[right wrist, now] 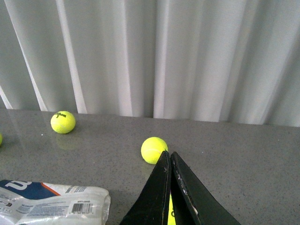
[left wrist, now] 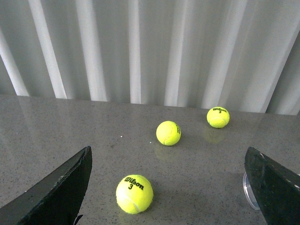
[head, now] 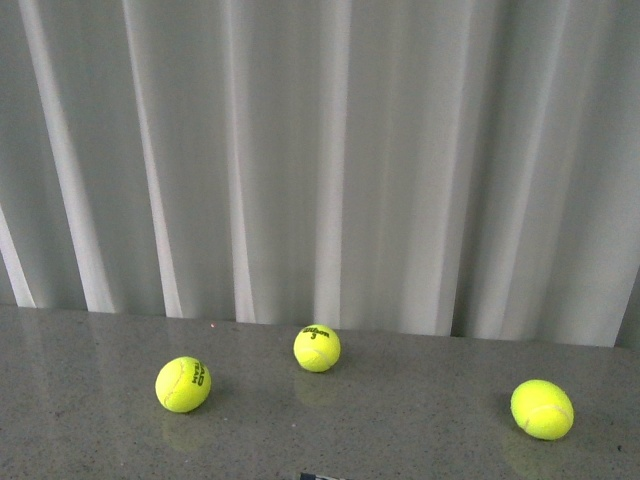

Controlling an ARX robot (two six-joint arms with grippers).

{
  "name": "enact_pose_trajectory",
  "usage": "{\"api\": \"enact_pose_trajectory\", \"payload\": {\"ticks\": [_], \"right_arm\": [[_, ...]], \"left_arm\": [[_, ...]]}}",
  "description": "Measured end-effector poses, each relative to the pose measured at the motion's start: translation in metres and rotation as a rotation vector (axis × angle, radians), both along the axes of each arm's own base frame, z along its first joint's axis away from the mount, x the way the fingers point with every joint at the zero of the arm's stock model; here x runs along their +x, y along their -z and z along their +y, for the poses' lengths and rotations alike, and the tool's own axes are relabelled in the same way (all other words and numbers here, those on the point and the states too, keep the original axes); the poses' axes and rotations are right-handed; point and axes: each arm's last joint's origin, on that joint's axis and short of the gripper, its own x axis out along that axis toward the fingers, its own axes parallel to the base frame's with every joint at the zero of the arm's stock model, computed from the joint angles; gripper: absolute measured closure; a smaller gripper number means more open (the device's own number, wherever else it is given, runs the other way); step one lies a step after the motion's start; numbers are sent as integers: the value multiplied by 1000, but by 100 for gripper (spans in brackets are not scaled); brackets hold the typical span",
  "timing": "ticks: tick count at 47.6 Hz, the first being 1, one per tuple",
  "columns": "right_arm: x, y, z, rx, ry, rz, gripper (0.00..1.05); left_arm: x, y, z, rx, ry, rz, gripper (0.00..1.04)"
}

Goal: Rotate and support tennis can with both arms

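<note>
Tennis can [right wrist: 51, 202] lies on its side on the surface [right wrist: 234, 154], held by neither gripper. Left gripper [left wrist: 168, 152] gapes wide and empty; right gripper [right wrist: 169, 153] is closed tight, seemingly empty. A one-sided push could roll the can into the loose tennis balls [head: 183, 384].

Left end effector [left wrist: 168, 151] spread wide; right end effector [right wrist: 168, 153] pressed together, apparently touching at tips.
</note>
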Motion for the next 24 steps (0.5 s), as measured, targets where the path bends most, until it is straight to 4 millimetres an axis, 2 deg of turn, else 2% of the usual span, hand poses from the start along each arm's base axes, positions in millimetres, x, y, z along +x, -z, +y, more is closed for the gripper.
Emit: {"api": "enact_pose_trajectory", "payload": {"ticks": [24], "right_arm": [[-12, 0, 0, 0, 0, -2, 101]], "left_arm": [[0, 0, 0, 0, 0, 0, 7]]}}
